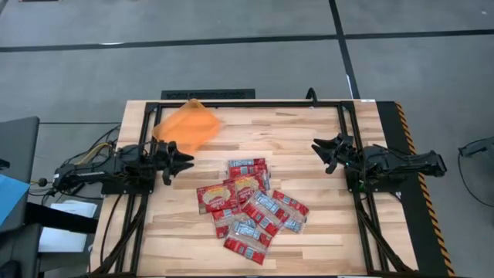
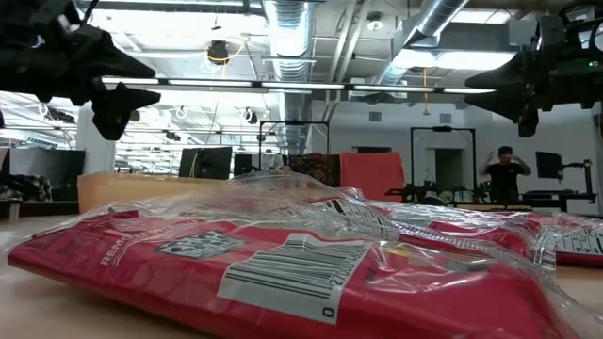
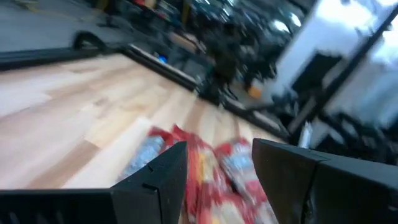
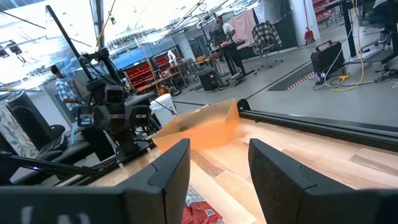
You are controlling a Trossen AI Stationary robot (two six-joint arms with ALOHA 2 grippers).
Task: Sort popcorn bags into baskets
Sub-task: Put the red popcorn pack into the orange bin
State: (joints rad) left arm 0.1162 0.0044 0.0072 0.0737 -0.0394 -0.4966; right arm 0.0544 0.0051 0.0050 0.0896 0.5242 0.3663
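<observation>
Several red popcorn bags (image 1: 251, 207) with silver-grey label panels lie in an overlapping pile at the middle of the table, toward its near edge; they fill the low view (image 2: 283, 273) and show ahead in the left wrist view (image 3: 211, 168). The orange basket (image 1: 187, 125) rests flat near the far left corner, also seen in the right wrist view (image 4: 202, 127). My left gripper (image 1: 187, 161) is open above the table, left of the pile and just near of the basket. My right gripper (image 1: 323, 150) is open at the table's right side, pointing left, holding nothing.
A black metal frame (image 1: 255, 103) runs along the table's far edge and down both sides. Bare wood lies between the pile and each gripper and at the table's far right part. A person (image 2: 504, 169) stands far off in the room behind.
</observation>
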